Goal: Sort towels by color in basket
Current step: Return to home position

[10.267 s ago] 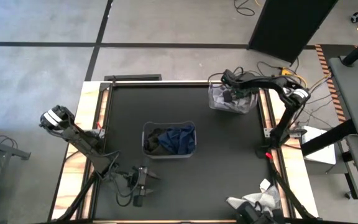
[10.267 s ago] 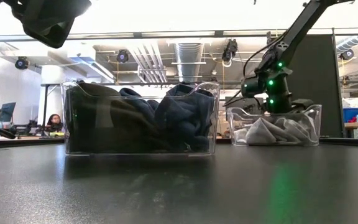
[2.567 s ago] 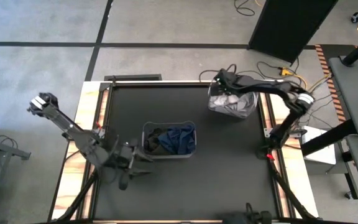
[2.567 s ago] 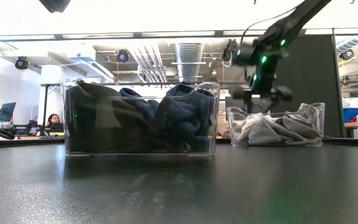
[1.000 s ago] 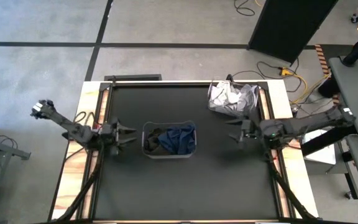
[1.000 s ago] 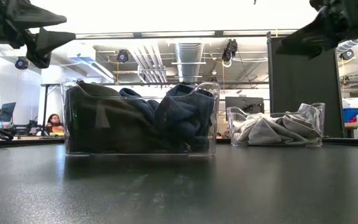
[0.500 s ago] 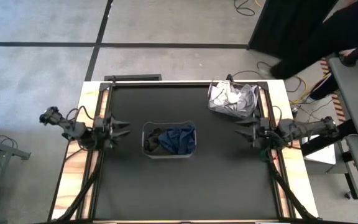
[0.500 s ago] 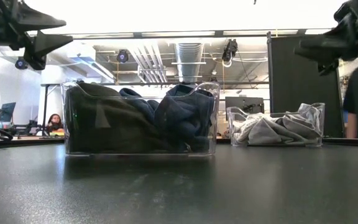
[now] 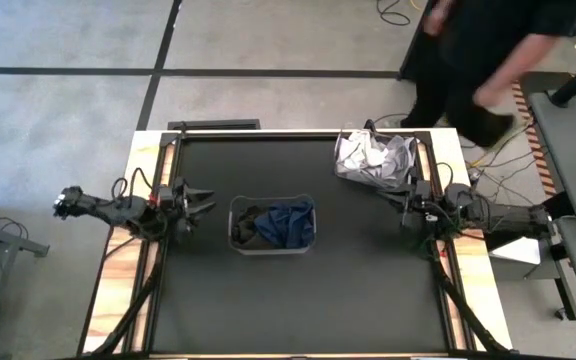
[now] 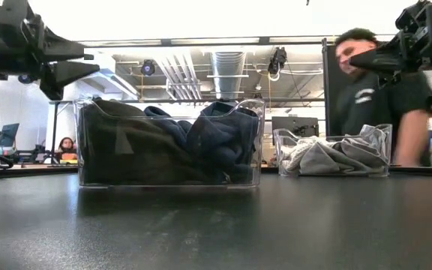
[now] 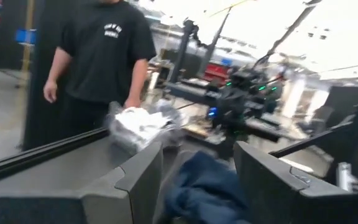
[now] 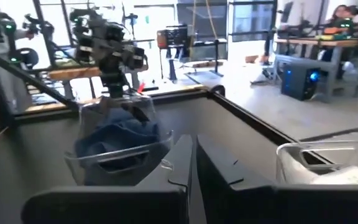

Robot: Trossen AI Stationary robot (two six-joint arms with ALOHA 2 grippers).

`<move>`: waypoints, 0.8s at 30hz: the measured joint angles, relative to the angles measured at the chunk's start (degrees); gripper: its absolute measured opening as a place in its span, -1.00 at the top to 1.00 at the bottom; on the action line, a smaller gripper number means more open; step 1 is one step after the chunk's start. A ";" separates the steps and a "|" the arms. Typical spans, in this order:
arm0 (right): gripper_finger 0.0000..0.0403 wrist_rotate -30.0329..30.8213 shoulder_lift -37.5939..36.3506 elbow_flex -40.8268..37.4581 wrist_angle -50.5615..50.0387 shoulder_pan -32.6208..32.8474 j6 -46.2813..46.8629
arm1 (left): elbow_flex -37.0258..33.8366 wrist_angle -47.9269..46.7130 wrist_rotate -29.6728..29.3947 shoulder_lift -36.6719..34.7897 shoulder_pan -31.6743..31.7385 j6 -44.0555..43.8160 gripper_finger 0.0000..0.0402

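At opposite table edges, left gripper (image 9: 196, 198) spread, right gripper (image 9: 398, 197) pressed together, both empty. Dark towels (image 9: 278, 222) fill centre bin (image 9: 232, 226), grey towels (image 9: 373, 157) far-right bin (image 10: 279, 146). Retreat should stay level, clear of both bins.

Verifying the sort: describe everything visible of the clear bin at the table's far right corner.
The clear bin is a transparent, plastic-looking tub with rounded corners. It stands upright on the dark table at its far right corner. Crumpled light grey towels fill it, and one fold rises above the rim on the right side in the low view.
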 joint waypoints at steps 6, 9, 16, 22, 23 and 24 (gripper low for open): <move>0.94 -2.63 -1.73 -0.74 0.44 -0.75 -0.34 | -0.88 -1.45 5.31 0.00 3.42 -1.53 0.08; 0.94 -2.60 -1.77 -3.94 6.04 -0.75 -1.55 | -0.88 -2.39 5.90 -0.01 3.42 -1.69 0.08; 0.94 -5.81 -1.25 -6.34 9.13 -0.75 -3.17 | -0.90 -3.41 7.86 0.10 3.42 -0.10 0.08; 0.94 -5.63 -1.25 -6.34 6.59 -0.79 -1.57 | -0.90 -4.00 8.77 0.46 3.48 4.01 0.08; 0.94 -5.62 -1.24 -6.34 6.57 -0.79 -1.31 | -0.92 -3.99 8.73 0.44 3.49 4.84 0.08; 0.94 -5.63 -1.14 -6.34 6.55 -0.79 -1.29 | -0.92 -3.99 8.67 0.46 3.49 5.63 0.08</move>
